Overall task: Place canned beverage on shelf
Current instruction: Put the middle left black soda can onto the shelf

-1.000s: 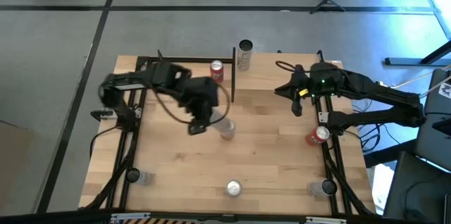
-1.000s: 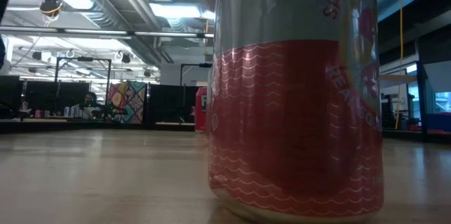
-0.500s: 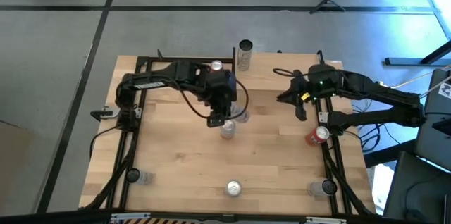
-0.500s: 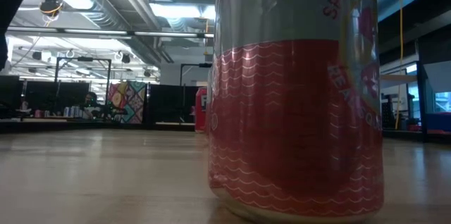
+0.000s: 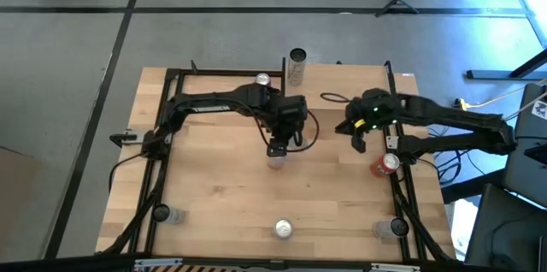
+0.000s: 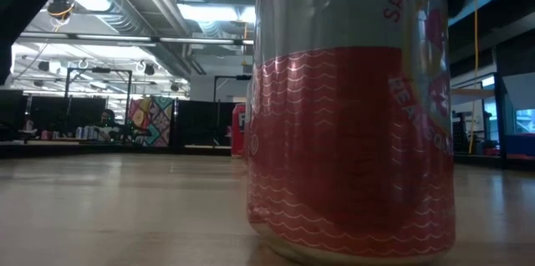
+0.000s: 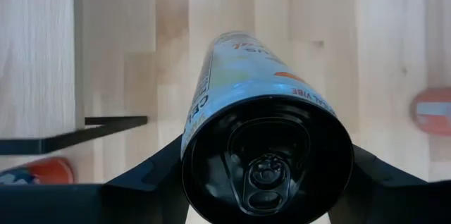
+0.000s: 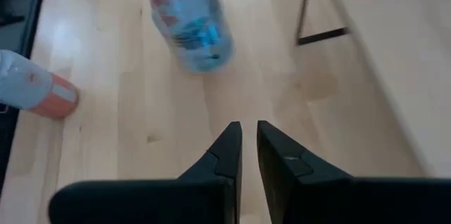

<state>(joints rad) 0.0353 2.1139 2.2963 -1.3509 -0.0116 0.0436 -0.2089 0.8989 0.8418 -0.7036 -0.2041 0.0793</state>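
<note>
Here, over the middle of the light-wood tabletop (image 5: 222,195), we see the left gripper (image 5: 277,145) straddling a pale, orange-lettered beverage can (image 7: 261,111), one dark finger (image 7: 151,175) on each side; it grips the can. The can is held in the air above the tabletop, apart from the small light-wood shelf with black posts (image 5: 222,84) at the rear. The right gripper (image 8: 248,150) hovers nearby, fingers nearly clenched on nothing.

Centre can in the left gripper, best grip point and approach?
Keep hold of the can around its cylindrical side wall just below the rim, with no new approach: it is already off the table, held between the left gripper's fingers.
</note>
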